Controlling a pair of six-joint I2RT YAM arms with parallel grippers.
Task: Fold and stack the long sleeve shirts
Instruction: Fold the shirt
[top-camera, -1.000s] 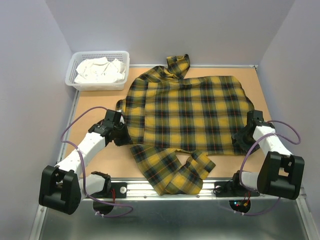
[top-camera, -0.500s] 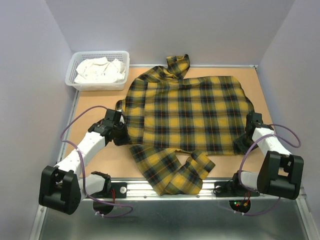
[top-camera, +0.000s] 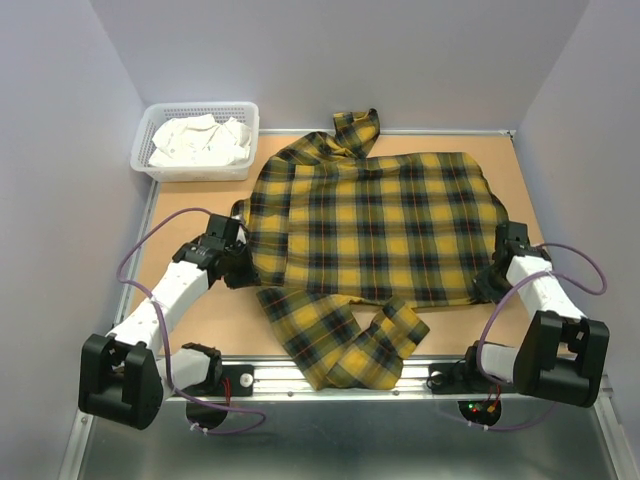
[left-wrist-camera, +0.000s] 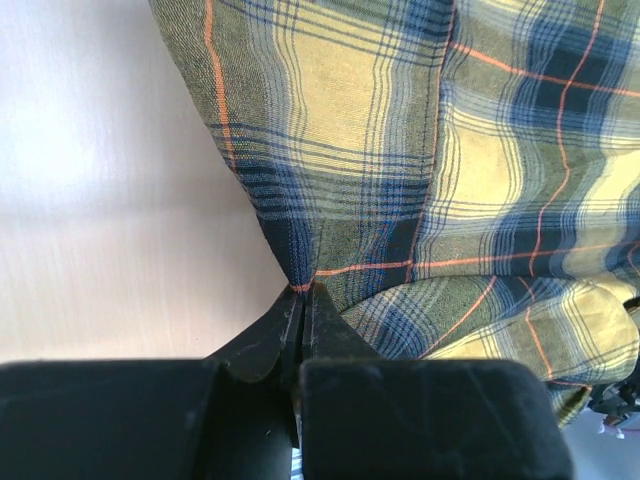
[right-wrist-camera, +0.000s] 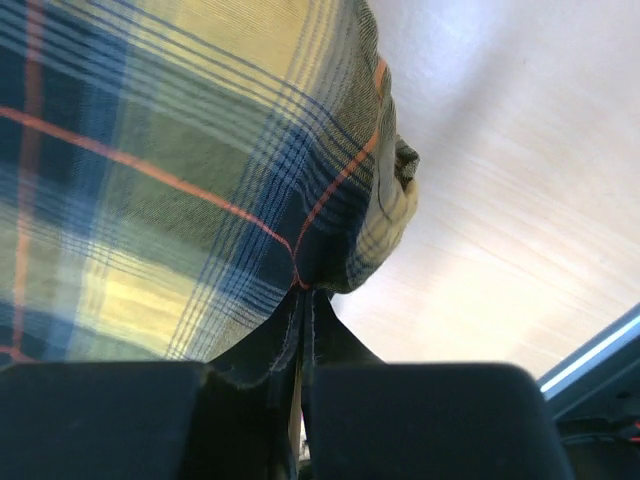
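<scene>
Top view: one plaid shirt (top-camera: 375, 225) lies spread flat on the counter (top-camera: 195, 320), filling its middle and right. The body's longer span runs 9-to-3. One sleeve (top-camera: 340, 340) trails off the near edge toward 6, bunched and doubled over; a second bunch of plaid sticks out at 12. A basket (top-camera: 148, 160) of white cloth (top-camera: 200, 140) sits at 10, close beside the shirt. Left gripper (top-camera: 243, 266) is at the body's 8 o'clock corner; right gripper (top-camera: 488, 284) is at the 4 o'clock corner. Left wrist view: jaws pressed together with a pinch of plaid hem drawn into a peak between the tips, left gripper (left-wrist-camera: 303, 292) clamped on fabric, bare counter to the left of it. Right wrist view: same picture, right gripper (right-wrist-camera: 300, 290) closed on a fold of the shirt's edge, cloth puckering up from the tips, counter to the right. Both arms grip the shirt; neither is nearer, as each holds its own corner. Key relation: the cloth lies away from both pairs of jaws toward 12, and the line between the two grips runs parallel to the long span. Judgement: a fold of the near edge over toward 12 would need both corners raised together and carried evenly, or the body skews. The loose sleeve at 6 may drag along.
</scene>
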